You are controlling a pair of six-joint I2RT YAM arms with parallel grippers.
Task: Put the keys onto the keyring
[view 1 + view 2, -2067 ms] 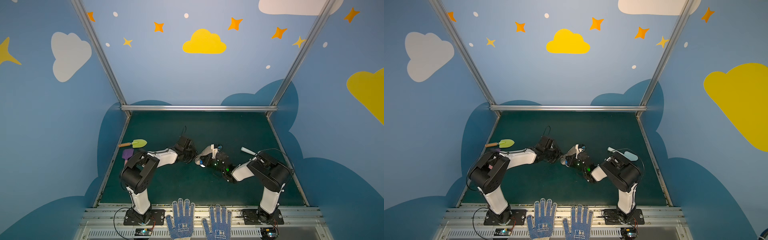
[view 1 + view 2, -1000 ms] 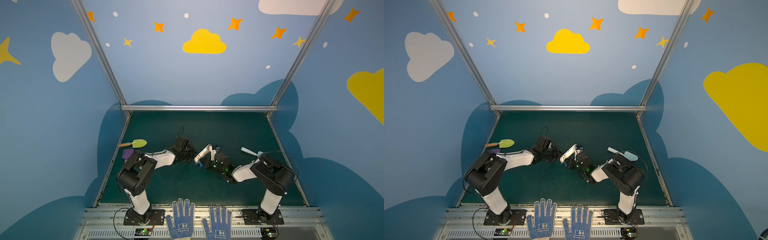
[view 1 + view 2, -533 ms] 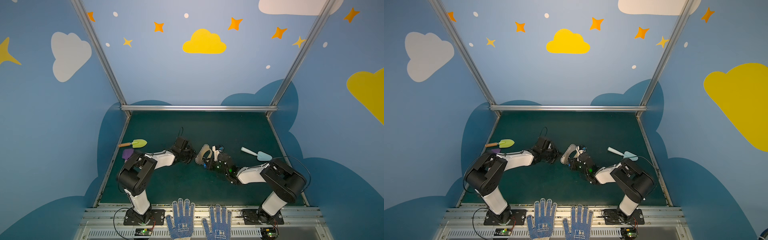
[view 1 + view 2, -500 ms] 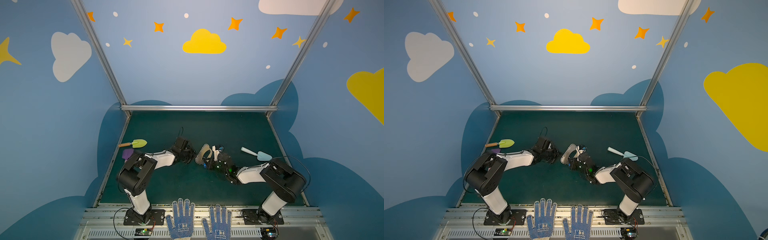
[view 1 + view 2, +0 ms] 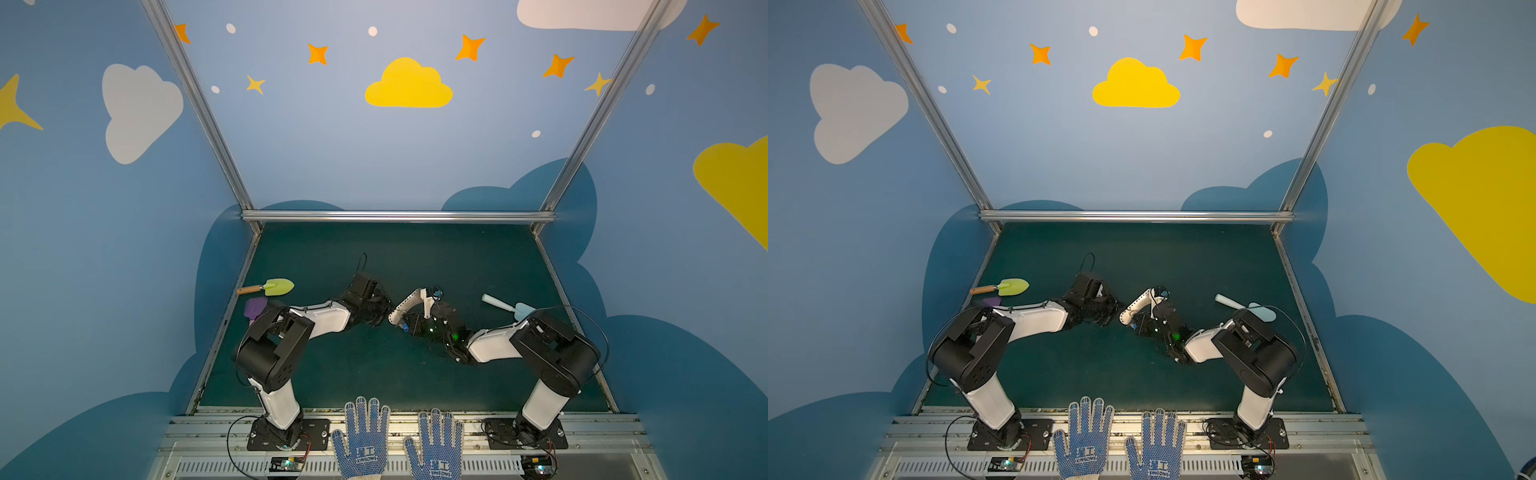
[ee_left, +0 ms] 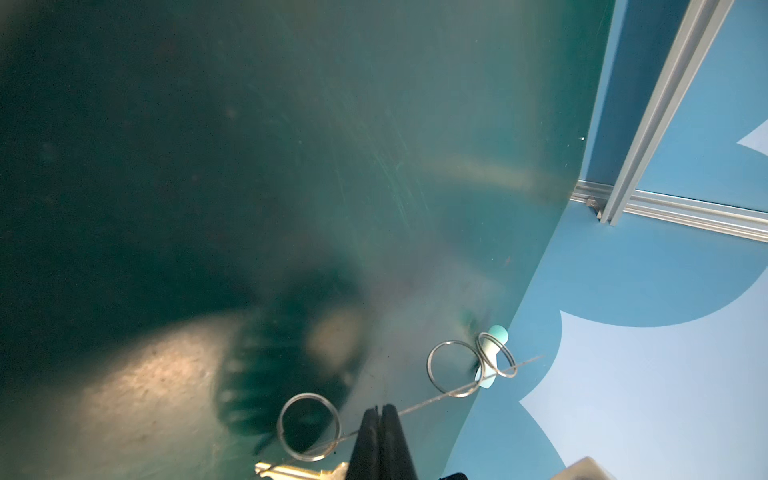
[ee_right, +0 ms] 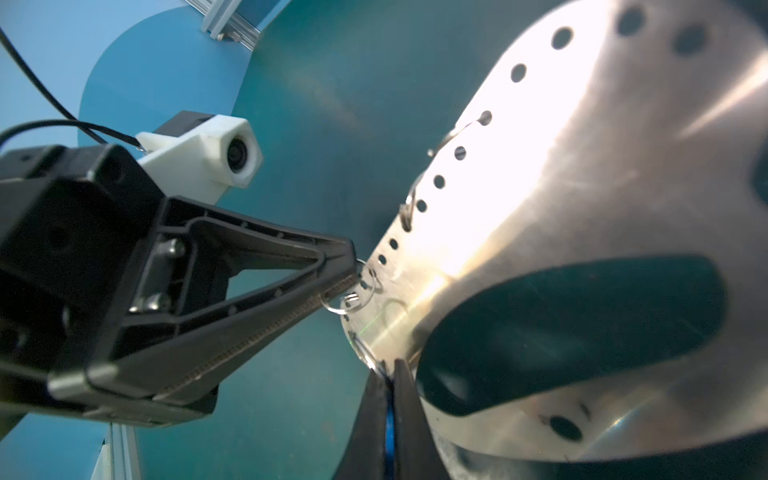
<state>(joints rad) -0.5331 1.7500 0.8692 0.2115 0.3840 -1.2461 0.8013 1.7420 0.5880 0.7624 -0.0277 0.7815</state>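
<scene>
- Looks like the threading step: getting the keys (image 6: pixel 299 470) onto a wire ring (image 7: pixel 347 302) of the keyring (image 7: pixel 540 187).
- Shows the keys as a brass-coloured blade just beside the left end effector (image 6: pixel 380 413) in the left wrist view; cannot tell whether hooked on yet.
- Holds the keyring tilted up, clear of the counter (image 5: pixel 374 374), between the two arms in both top views.
- Pinches the keyring's rim with the right end effector (image 7: pixel 385 376), pressed together, with a blue sliver (image 7: pixel 388 419), perhaps the keys' tag, between the jaws.
- Pinches the wire ring at the curved, holed edge with the left end effector, likewise pressed together, just beside the right one.
- Calls next, probably, for keeping the keyring dead steady while easing that wire ring open and feeding the key's end round it; little room to spare.
</scene>
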